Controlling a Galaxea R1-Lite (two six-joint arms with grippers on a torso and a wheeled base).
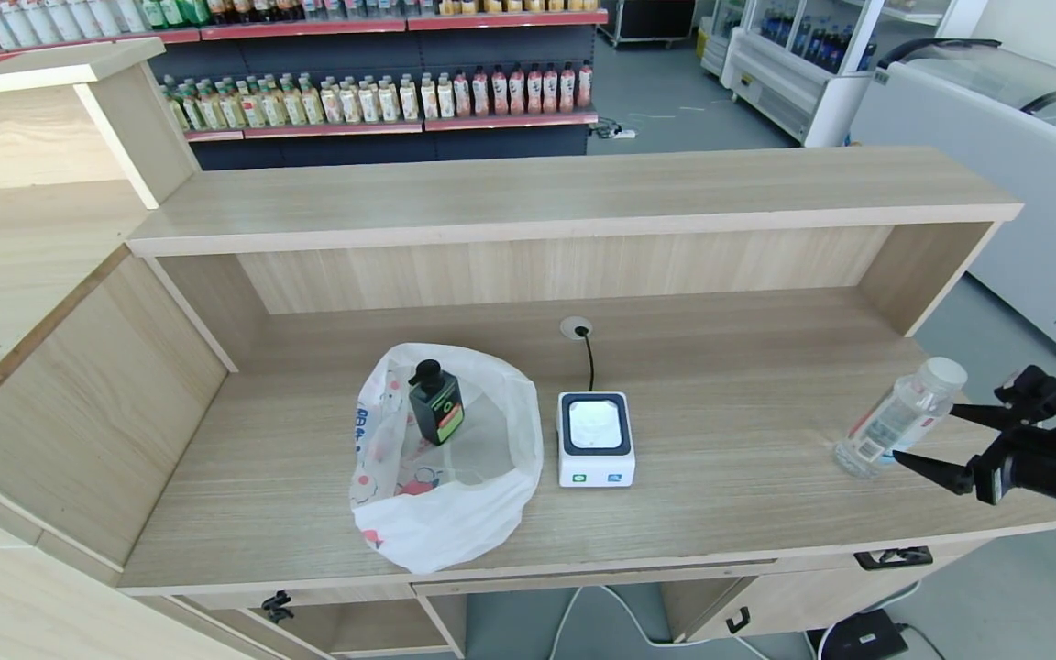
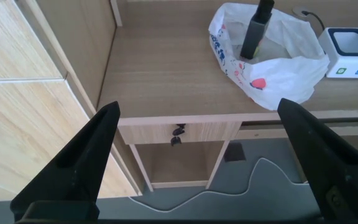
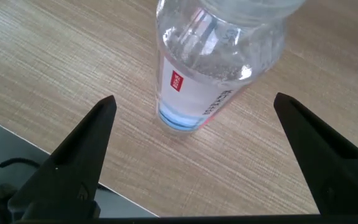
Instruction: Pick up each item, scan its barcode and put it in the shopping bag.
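— Where was the clear plastic white-capped bottle (image 1: 899, 417)?
— Upright, well right of the white square scanner (image 1: 595, 438), near the table (image 1: 748, 403) edge. The right tool (image 1: 927, 433) stood wide open beside it; a nudge could have tipped it off.

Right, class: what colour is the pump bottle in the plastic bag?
Black pump bottle, clearest in the head view.

Nothing can be read clearly. The bottle (image 3: 219, 46) at the tabletop's (image 1: 730, 403) right edge has a white label (image 3: 194, 93) with a small red mark and a blue band. The bag (image 1: 455, 522) carries blue characters. The scanner (image 1: 595, 463) shows green and blue badges.
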